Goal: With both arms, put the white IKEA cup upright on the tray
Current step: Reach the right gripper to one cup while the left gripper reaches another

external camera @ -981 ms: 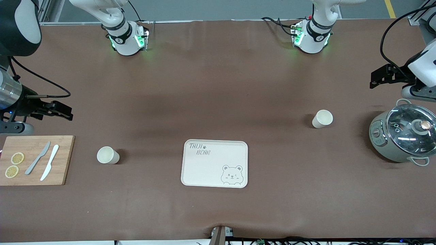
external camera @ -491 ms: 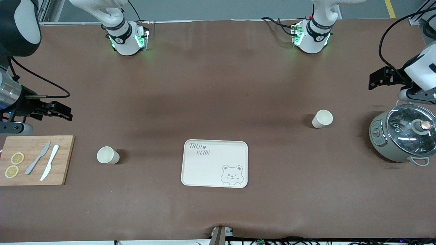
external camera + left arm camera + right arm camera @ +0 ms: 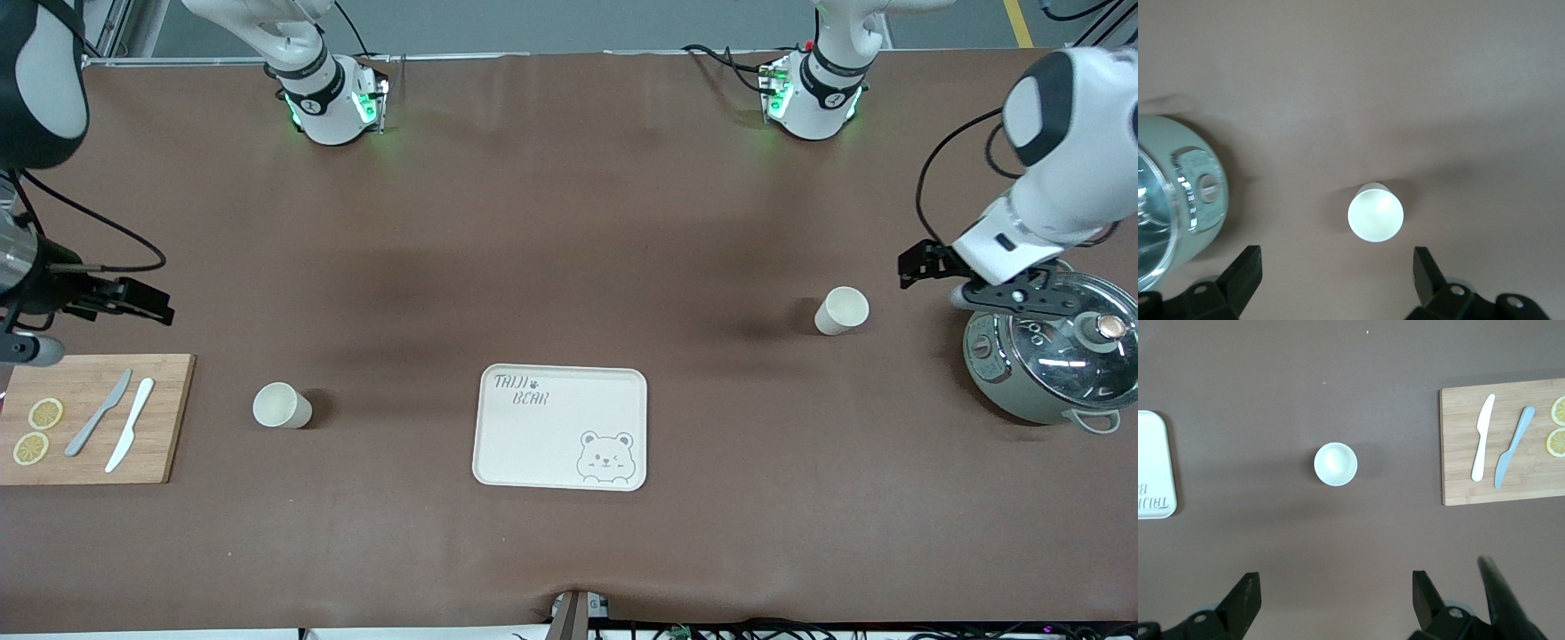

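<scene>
The cream tray (image 3: 560, 444) with the bear drawing lies on the table between two upright white cups. One cup (image 3: 841, 310) stands toward the left arm's end and shows in the left wrist view (image 3: 1375, 213). The other cup (image 3: 282, 405) stands toward the right arm's end and shows in the right wrist view (image 3: 1335, 463). My left gripper (image 3: 923, 263) is open and empty over the table between its cup and the pot; its own view (image 3: 1337, 273) shows the cup ahead of it. My right gripper (image 3: 147, 303) is open and empty over the table by the cutting board (image 3: 1335, 597).
A green pot with a glass lid (image 3: 1053, 360) stands at the left arm's end, close under the left wrist (image 3: 1171, 207). A wooden cutting board (image 3: 98, 418) with two knives and lemon slices lies at the right arm's end (image 3: 1501, 440). The tray's edge shows in the right wrist view (image 3: 1153, 477).
The left arm has lowered its gripper, which is still well above the cup beside the pot. The right gripper has shifted slightly toward the table's end. Cups and tray have not moved.
</scene>
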